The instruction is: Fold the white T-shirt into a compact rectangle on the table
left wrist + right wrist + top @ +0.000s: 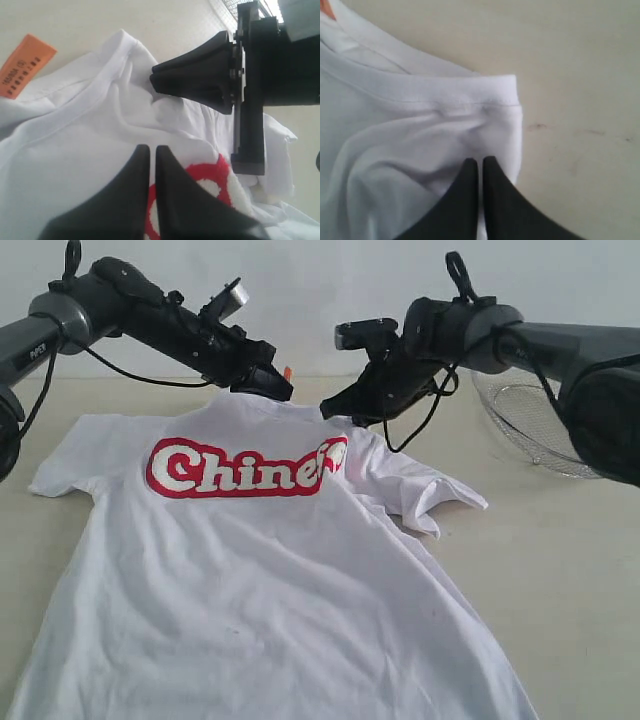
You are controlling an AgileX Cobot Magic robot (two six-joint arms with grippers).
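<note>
Your left claw (152,149) is shut above the cloth, and your right claw (480,161) is at the far collar edge of the white T-shirt (260,600) on the bench (570,580).

You had bare table (560,580) to pass over, right of the white T-shirt (250,590) and along the near right side. The wire-mesh basket (530,425) blocked the far right corner, just behind the right arm (560,350). At the collar the left gripper (152,148) and right gripper (481,161) sat close together, leaving only a narrow gap between them. The shirt covered the middle and the left.
</note>
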